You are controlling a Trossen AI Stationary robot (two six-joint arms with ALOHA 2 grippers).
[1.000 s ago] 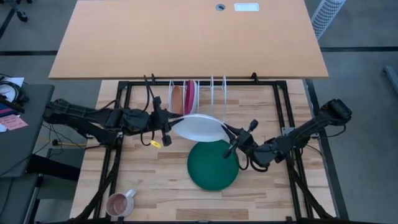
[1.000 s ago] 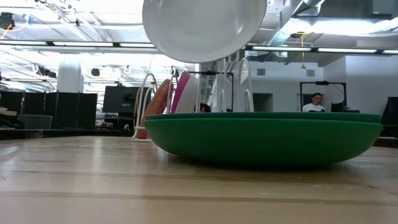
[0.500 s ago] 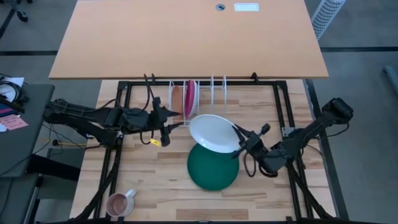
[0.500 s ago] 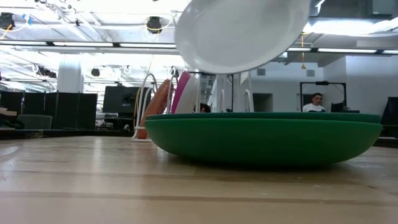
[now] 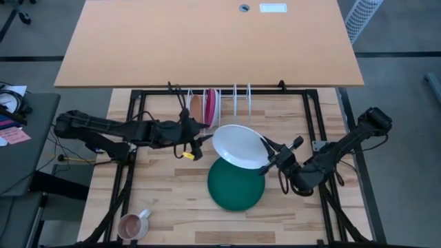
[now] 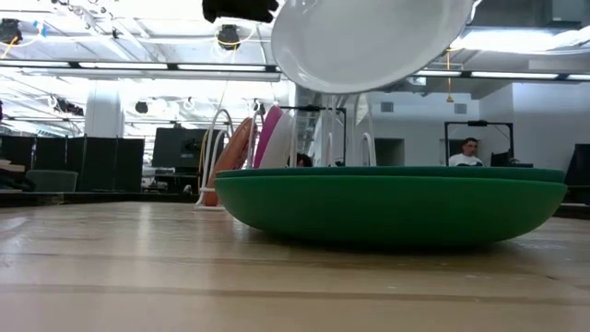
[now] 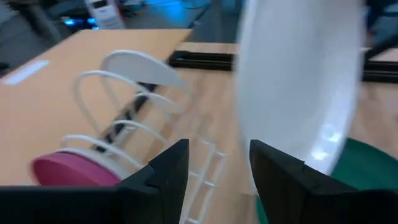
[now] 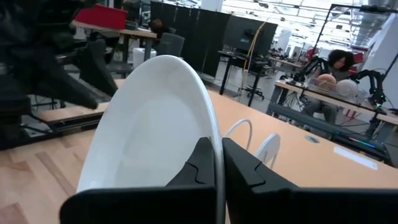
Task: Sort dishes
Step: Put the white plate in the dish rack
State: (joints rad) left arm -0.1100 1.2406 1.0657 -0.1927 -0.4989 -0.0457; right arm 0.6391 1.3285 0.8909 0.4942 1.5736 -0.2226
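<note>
Above the dark green plate [image 5: 236, 182], which lies flat on the table [image 5: 172, 200], the white plate [image 5: 240, 146] hangs tilted, pinched by its rim in the right gripper [image 5: 273, 157], whose fingers are clamped tight on its near edge; the white wire rack [image 5: 231, 100] lies beyond the plate, toward the table's far edge, with the orange-brown plate [image 5: 196, 108] and the magenta pink plate [image 5: 211, 105] standing upright in its left slots and free slots to their right; the right arm reaches in high from the right; the left gripper [image 5: 201, 136], parted and empty, sits just beside the white plate's left rim
</note>
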